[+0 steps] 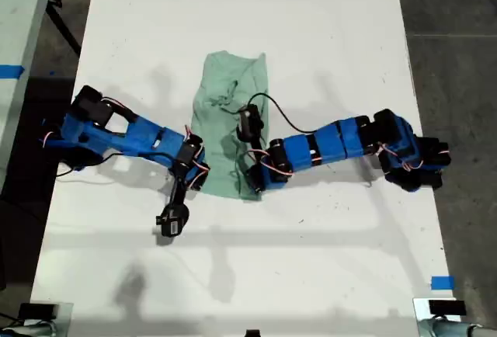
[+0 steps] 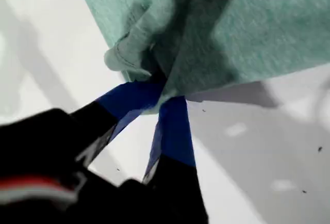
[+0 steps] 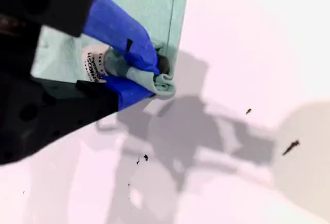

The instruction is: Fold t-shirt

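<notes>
My first gripper (image 2: 164, 91) is clamped on a bunched edge of the t-shirt (image 1: 227, 123); my second gripper (image 3: 157, 82) pinches a corner. The shirt lies folded lengthwise mid-table (image 1: 311, 26), between both arms.

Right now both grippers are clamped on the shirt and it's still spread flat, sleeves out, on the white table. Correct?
Not quite. My first gripper and my second gripper are each clamped on the shirt, and it does lie on the white table. But the exterior view shows it folded into a narrow strip, no sleeves spread.
</notes>
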